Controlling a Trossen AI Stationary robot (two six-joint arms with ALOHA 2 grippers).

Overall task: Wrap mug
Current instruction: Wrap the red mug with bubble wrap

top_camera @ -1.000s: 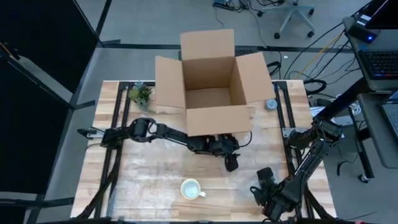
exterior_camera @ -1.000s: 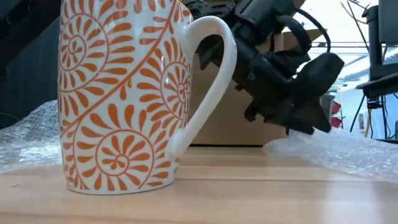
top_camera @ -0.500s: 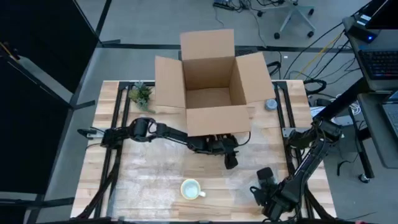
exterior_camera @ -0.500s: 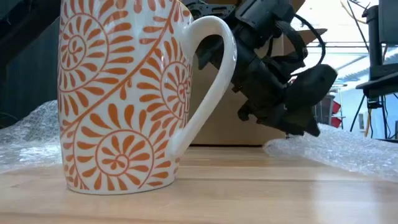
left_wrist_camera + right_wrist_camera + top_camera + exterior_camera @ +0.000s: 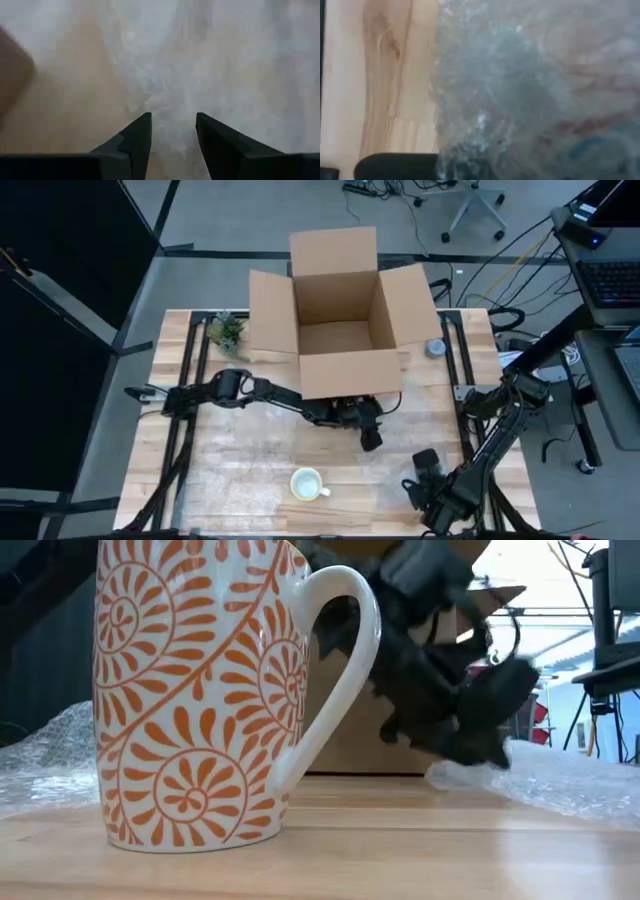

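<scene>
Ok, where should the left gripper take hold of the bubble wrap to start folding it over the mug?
Probably the far edge of the bubble wrap, just below the left gripper. Come down from above with open fingers astride it: the sheet lies flat on the table, so only an edge can be pinched. The mug stands upright on its near part.

Mug (image 5: pixel 307 483) stands on the bubble wrap (image 5: pixel 260 455) at the table's (image 5: pixel 170 380) near edge. Open box (image 5: pixel 340 320) sits at the far edge, with a small plant (image 5: pixel 227 330) to its left. Left gripper (image 5: pixel 371 441) lies between box and mug; right gripper (image 5: pixel 425 492) lies right of the mug.
</scene>
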